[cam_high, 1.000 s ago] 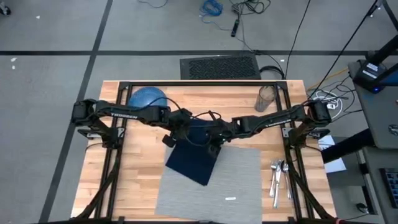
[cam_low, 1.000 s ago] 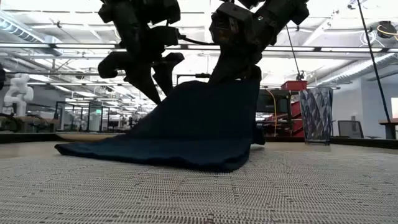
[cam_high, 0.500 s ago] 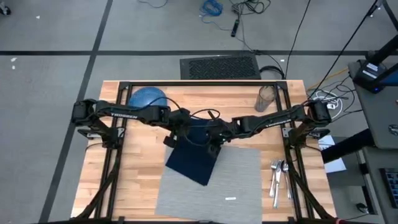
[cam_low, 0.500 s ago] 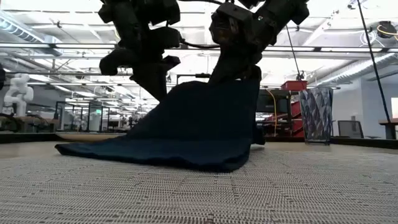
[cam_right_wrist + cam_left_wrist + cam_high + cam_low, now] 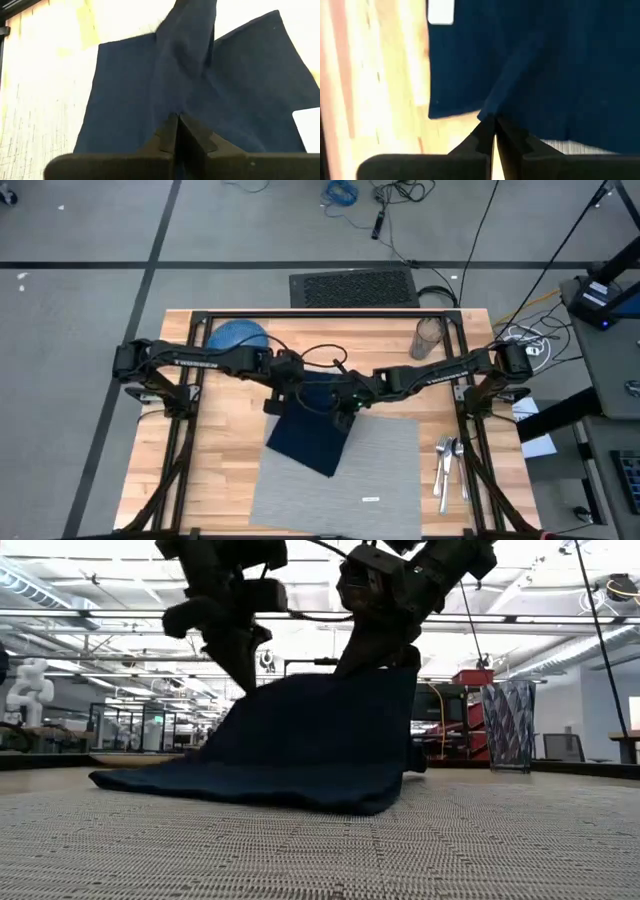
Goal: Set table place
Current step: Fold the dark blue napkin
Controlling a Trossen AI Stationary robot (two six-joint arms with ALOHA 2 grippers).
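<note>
Because both grippers pinch the dark napkin partway along its opposite sides, the left gripper at one side and the right gripper at the other, the cloth hangs from their closed jaws and drapes down toward the near side. The grey placemat lies below and nearer than both jaws, its long side running across the table, mostly on the right gripper's side. I judge any laying-down move must carry the napkin that way.

I cannot read any words or numbers here; my left arm has small white letters on it, too tiny to make out; the little white tag on the place looks blank.
</note>
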